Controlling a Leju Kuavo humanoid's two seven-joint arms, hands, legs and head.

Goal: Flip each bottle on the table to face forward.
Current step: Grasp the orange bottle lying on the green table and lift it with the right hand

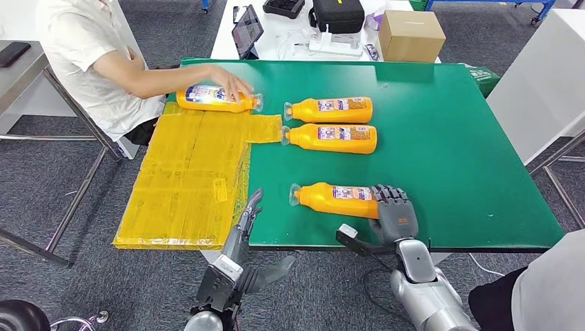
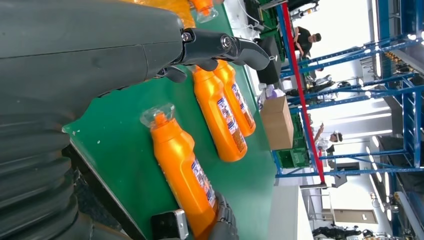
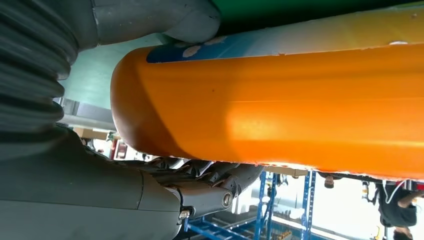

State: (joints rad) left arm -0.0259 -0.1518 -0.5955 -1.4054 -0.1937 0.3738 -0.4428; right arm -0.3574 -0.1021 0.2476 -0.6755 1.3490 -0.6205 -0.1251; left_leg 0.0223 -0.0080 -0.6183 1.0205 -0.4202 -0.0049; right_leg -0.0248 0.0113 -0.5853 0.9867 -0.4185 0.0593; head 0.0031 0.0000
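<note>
Several orange bottles lie on their sides on the green table (image 1: 448,138), caps pointing left. My right hand (image 1: 394,210) grips the base end of the nearest bottle (image 1: 334,198) at the front edge. In the right wrist view the thumb (image 3: 155,20) lies on one side of this bottle (image 3: 280,100) and the fingers (image 3: 210,175) curl round the other. My left hand (image 1: 248,214) hovers open at the front edge, left of that bottle's cap (image 2: 157,117). Two more bottles (image 1: 331,109) (image 1: 331,138) lie side by side in the middle.
A seated person's hand (image 1: 231,83) rests on a fourth bottle (image 1: 210,98) at the far left, by the yellow mat (image 1: 186,179). Behind the table stand a cardboard box (image 1: 410,34), a tablet (image 1: 247,31) and a black case (image 1: 338,14). Another person (image 1: 545,289) stands at my right.
</note>
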